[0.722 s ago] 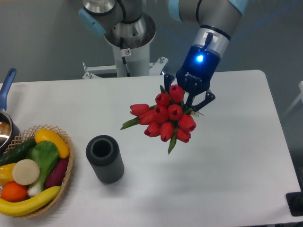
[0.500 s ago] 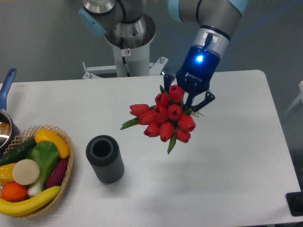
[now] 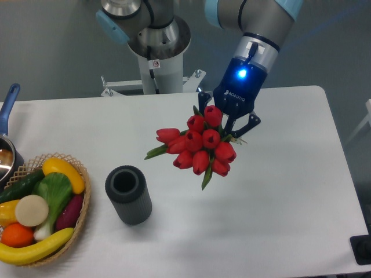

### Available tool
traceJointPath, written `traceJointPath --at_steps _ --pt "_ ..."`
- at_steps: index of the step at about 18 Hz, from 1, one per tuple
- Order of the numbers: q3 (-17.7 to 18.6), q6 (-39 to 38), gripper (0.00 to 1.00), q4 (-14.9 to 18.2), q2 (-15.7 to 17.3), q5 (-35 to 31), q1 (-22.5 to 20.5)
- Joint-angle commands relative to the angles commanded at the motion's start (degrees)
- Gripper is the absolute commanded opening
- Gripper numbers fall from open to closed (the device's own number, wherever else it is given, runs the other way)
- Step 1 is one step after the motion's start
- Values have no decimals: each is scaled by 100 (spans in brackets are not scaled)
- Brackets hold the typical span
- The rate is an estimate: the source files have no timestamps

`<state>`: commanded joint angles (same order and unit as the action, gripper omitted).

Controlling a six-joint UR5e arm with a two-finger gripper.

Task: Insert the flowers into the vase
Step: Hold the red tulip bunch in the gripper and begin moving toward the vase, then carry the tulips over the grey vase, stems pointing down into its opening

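A bunch of red tulip flowers [image 3: 200,143] with green leaves hangs in the air above the middle of the table. My gripper [image 3: 227,123] is shut on its stems, which are mostly hidden behind the buds and the fingers. The buds point toward the camera and down to the left. The vase [image 3: 128,194], a dark grey ribbed cylinder with an open round mouth, stands upright on the table, down and to the left of the flowers and well apart from them.
A wicker basket [image 3: 81,217] of fruit and vegetables sits at the table's front left corner, close to the vase. A pot with a blue handle [image 3: 8,104] shows at the left edge. The robot's base column [image 3: 155,58] stands behind the table.
The gripper and the flowers have barely moved. The vase has not moved.
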<state>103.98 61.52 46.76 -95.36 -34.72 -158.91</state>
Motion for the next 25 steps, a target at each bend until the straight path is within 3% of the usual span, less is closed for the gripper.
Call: traceJointPath --at_steps 6,9,20,25 --pt "-44 26 27 -105 -114 113 96" --pt "-44 62 27 -447 -369 701 158" --pt "-211 79 26 -483 -536 2539 562" --pt "-202 88 26 -483 -545 2786 957"
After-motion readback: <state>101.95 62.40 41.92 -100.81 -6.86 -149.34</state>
